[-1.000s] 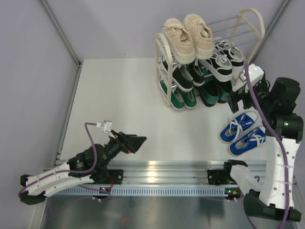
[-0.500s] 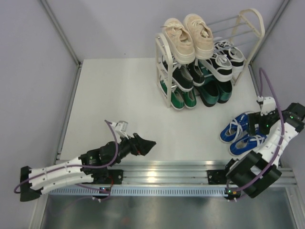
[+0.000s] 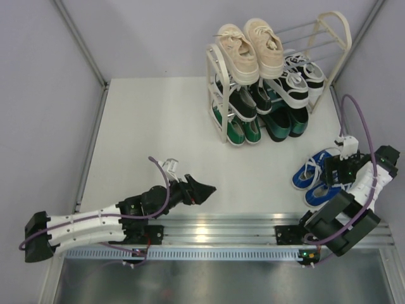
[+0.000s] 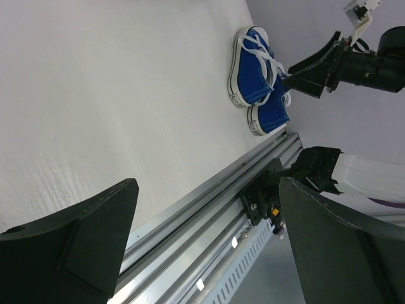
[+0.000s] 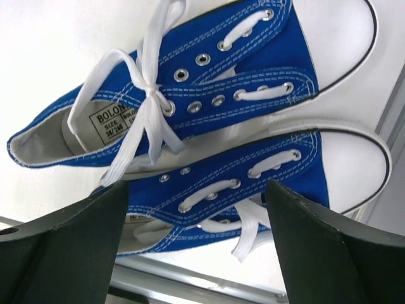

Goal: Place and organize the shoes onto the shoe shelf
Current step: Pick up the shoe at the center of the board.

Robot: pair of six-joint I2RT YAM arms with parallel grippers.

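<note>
Top external view: the right hand [image 3: 337, 170] covers part of the blue sneakers [image 3: 314, 178], so their toe ends cannot be fully made out there. The pair lies side by side on the counter [image 3: 152, 126], near its right edge and well apart from the shoe shelf [image 3: 208, 69]. From the right wrist view, the right hand's fingers stand spread, released, above the pair. Whether they touch the canvas cannot be told. A tongue label inside one blue shoe is only partly legible.

On the shelf, the cream sneakers [image 3: 252, 43] sit on the top tier and hide much of what lies below. The black canvas sneakers [image 3: 243, 101] and the striped sneakers [image 3: 297, 79] show only in part on the tier beneath. The green canvas sneakers [image 3: 237, 130] and the dark green loafers [image 3: 285, 123] show their toes at the bottom. Whether these two pairs rest on the lowest rods or on the counter cannot be told.

The left hand [image 3: 204, 190] hangs low over the near part of the counter, fingers wide apart and grasping nothing.

The counter is plain white and matte. A ribbed aluminium rail [image 3: 215, 228] runs along its near edge and carries both arm bases. Pale grey walls [image 3: 158, 31] enclose the space, with metal struts in the back corners.
</note>
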